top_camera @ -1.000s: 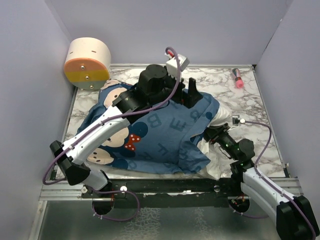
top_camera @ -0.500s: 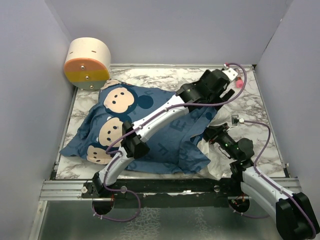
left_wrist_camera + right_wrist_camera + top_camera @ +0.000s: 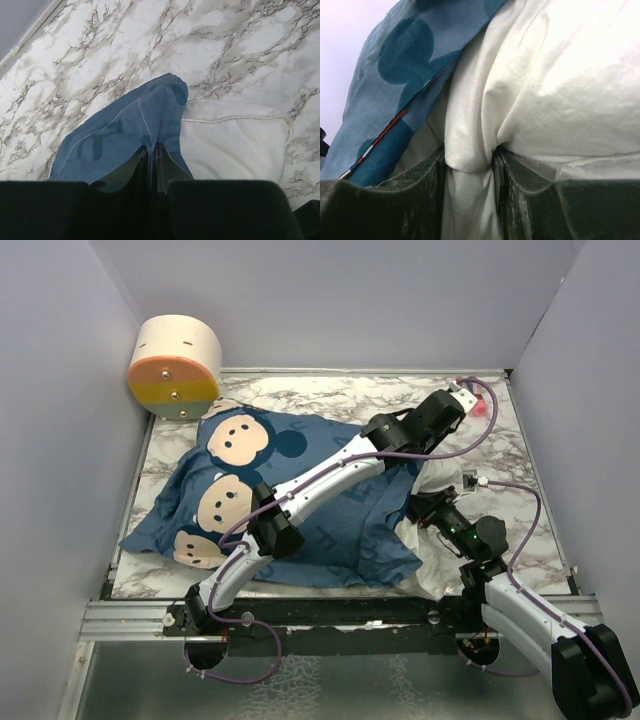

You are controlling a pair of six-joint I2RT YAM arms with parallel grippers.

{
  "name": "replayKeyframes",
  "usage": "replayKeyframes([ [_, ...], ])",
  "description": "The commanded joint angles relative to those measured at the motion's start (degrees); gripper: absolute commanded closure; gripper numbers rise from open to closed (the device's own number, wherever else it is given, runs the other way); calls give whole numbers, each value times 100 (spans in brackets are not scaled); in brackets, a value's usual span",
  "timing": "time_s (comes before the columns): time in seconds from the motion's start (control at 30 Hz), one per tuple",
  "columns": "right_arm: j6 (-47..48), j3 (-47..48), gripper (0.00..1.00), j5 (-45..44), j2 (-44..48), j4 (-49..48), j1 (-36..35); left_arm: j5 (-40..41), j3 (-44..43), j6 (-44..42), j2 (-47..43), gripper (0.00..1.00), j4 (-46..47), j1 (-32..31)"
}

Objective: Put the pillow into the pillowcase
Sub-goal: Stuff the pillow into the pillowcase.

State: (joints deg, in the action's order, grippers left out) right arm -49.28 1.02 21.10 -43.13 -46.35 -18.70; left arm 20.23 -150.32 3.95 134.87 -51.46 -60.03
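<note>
The dark blue pillowcase (image 3: 340, 530) with mouse faces lies spread over most of the white pillow (image 3: 441, 468), which sticks out at the right and at the near edge. My left arm reaches across to the far right. Its gripper (image 3: 422, 447) is shut on a seamed edge of the pillowcase (image 3: 125, 130), just beside the bare pillow corner (image 3: 235, 145). My right gripper (image 3: 426, 508) sits at the pillow's right side, shut on a bunched fold of pillow fabric (image 3: 470, 150). Pillowcase cloth (image 3: 405, 65) hangs to its left.
A round beige and orange cylinder (image 3: 175, 365) stands at the back left corner. A small pink object (image 3: 478, 405) lies at the back right, close to the left wrist. The marble table (image 3: 300, 395) is boxed in by grey walls.
My left arm moved down and a little to the right and its jaws closed on the pillowcase edge. The right gripper kept its hold on the pillow.
</note>
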Motion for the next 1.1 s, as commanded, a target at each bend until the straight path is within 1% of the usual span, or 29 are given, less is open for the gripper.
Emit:
replayKeyframes([
  [0.0,85,-177,65,465,-96,474,-98,-494,-147,226,-357,96,410,15],
  [0.03,89,-162,65,458,-106,477,-99,-649,-147,281,-382,99,505,17],
  [0.1,93,-107,68,436,-127,476,-91,-1102,-138,420,-435,100,819,26],
  [0.13,100,-65,73,405,-145,477,-95,-1252,-138,488,-465,100,933,31],
  [0.17,98,-3,79,353,-156,481,-98,-1594,-138,584,-500,100,1174,41],
  [0.23,107,148,96,114,-103,543,-99,-2133,-138,826,-556,100,1668,65],
  [0.27,130,256,99,-46,-22,597,-96,-2446,-144,971,-577,100,1927,88],
  [0.4,560,1044,99,-1018,475,1297,-89,-3769,-215,1824,-566,100,3396,147],
  [0.5,1183,1833,99,-1976,832,1841,-90,-4449,-537,2659,-410,100,4581,166],
  [0.57,1550,2370,99,-2639,1011,2071,-84,-4704,-756,3261,-298,100,5327,176],
  [0.63,2164,2948,99,-3109,1105,2179,-81,-4832,-807,3707,-314,100,5936,176],
  [0.73,3038,3944,99,-3511,1013,2216,-81,-4944,-751,4048,-558,100,6465,140],
  [0.83,3845,5089,99,-3320,597,2195,-81,-5068,-515,4163,-973,100,6840,66],
  [0.9,4244,6073,99,-2808,78,2584,-81,-5129,-191,4201,-1355,100,7094,36],
  [0.93,4379,6551,99,-2430,-255,2959,-81,-5157,39,4198,-1566,100,7167,35],
  [1.0,4588,7695,99,-1715,-912,3583,-81,-5090,894,4052,-2180,100,7223,41],
  [1.07,4698,8425,99,-1019,-1542,4243,-81,-4801,2080,3806,-2973,100,7286,58],
])
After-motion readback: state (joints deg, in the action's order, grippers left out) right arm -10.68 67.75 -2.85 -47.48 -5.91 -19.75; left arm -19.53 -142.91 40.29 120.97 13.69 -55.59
